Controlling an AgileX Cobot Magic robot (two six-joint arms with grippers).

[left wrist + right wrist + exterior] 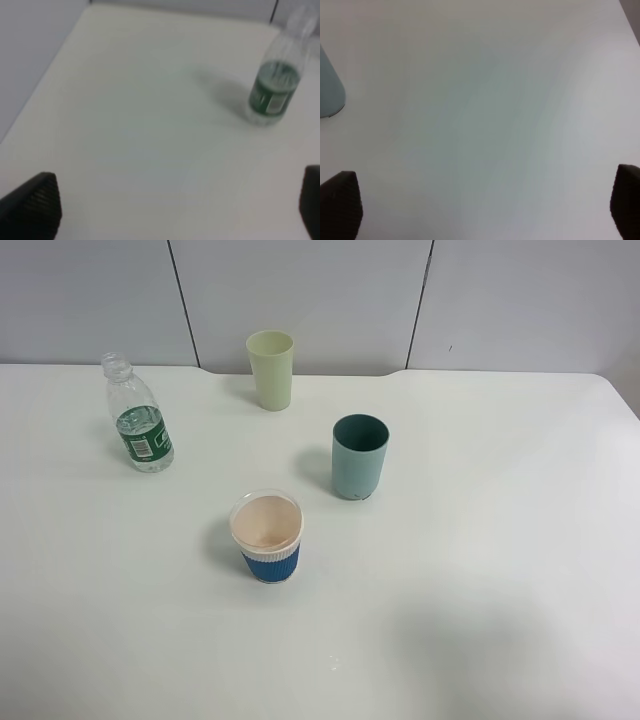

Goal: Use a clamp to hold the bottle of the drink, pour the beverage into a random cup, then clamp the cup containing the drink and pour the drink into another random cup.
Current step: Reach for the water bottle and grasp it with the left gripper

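White table [500, 590], grey panelled wall [300, 290]; left pincer [172, 202] and right pincer [482, 205] gape wide, empty.

Of the robot only fingertips show: the left gripper [172, 202] ends in two matte black fingers [32, 205] with finely ribbed faces and rounded corners, and the right gripper [483, 201] in similar dark, blunt finger ends [340, 202].

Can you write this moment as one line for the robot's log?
stage: before grasp; left gripper: open, empty; right gripper: open, empty; bottle: upright, untouched; teal cup: upright
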